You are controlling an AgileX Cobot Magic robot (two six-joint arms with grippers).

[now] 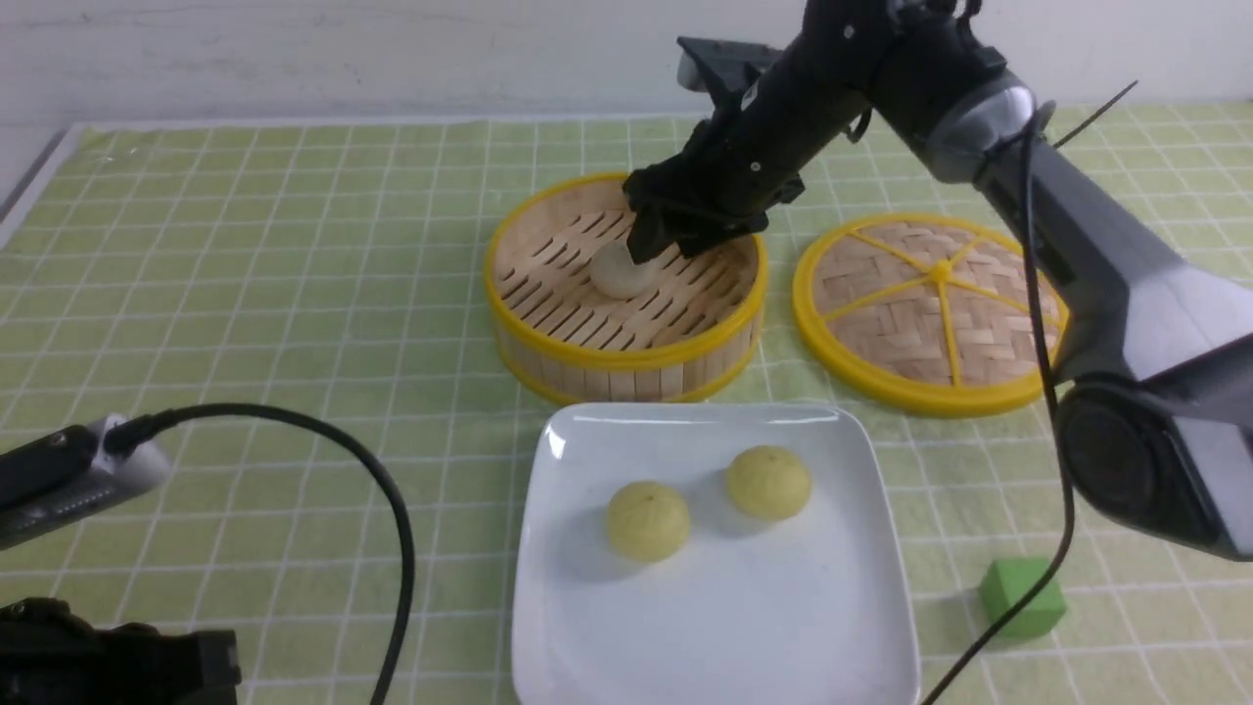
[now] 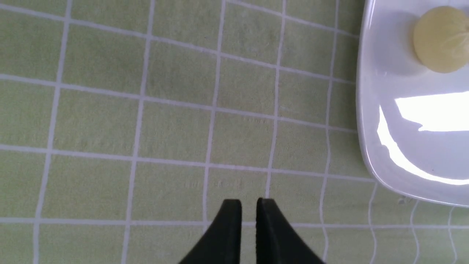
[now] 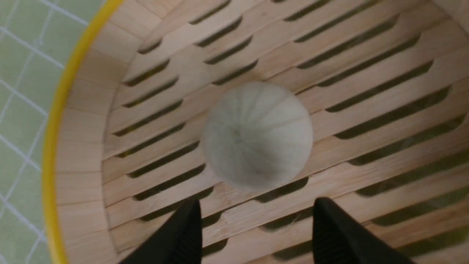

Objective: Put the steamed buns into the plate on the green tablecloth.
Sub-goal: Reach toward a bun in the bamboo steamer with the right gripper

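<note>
Currently, the right gripper is lowered into the basket, directly over the grey bun. Its jaws stand wide apart and grip nothing. In the right wrist view the bun sits on the slatted basket floor, just ahead of the two fingertips and clear of both.

The left gripper hovers over the tablecloth, to the left of the plate. Its jaws are a narrow gap apart, with nothing between them.

Object positions:
- Two yellow buns lie on the plate, near each other but not touching: one towards the left, the other to its right and further back.
- The plate rests on the tablecloth, just in front of the basket.
- The lid lies flat on the tablecloth, just to the right of the basket.
- A green cube sits on the tablecloth, to the right of the plate.
</note>
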